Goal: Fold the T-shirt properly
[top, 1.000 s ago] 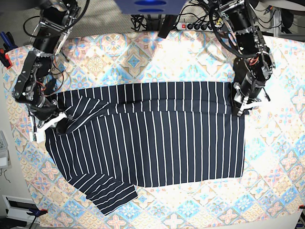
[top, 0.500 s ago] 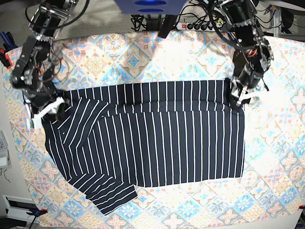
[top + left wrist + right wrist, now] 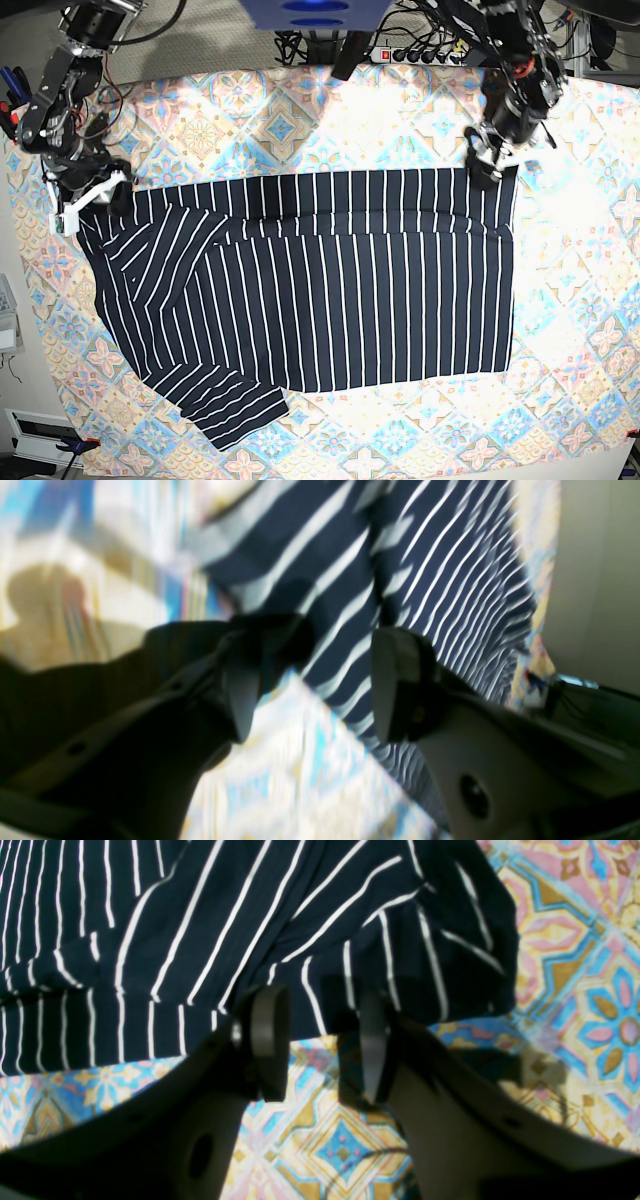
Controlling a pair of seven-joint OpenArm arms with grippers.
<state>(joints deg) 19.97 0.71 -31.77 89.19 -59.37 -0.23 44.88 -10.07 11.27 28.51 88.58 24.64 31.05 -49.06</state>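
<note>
A dark navy T-shirt (image 3: 340, 300) with thin white pinstripes lies across a table covered by a patterned tablecloth (image 3: 410, 425); the garment fills the middle of the scene and reaches toward both sides, its far edge running in a band from left to right, a sleeve spread out at the near left; bunched folds gather at its far left portion, beneath and beside the right gripper (image 3: 112, 207).

The cloth beneath shows pale tiles with blue, pink, orange and tan flower and diamond motifs; it surrounds the garment on the far and near sides and at the right, where it looks brightly lit; in the right wrist view the motifs are crisp, while in the left wrist view much of the pattern is blurred and shadows fall over it.

Two black arms come in from the far side, one at each end of the garment's far edge; the left gripper (image 3: 492, 165), at the scene's right, has its fingers spread, with striped fabric visible between and beyond them; the right gripper, at the scene's left, also stands with fingers apart over the fabric's edge; a blue object (image 3: 318, 12) shows at the far middle; a plain grayish surface (image 3: 600, 580) borders the cloth in the left wrist view.
</note>
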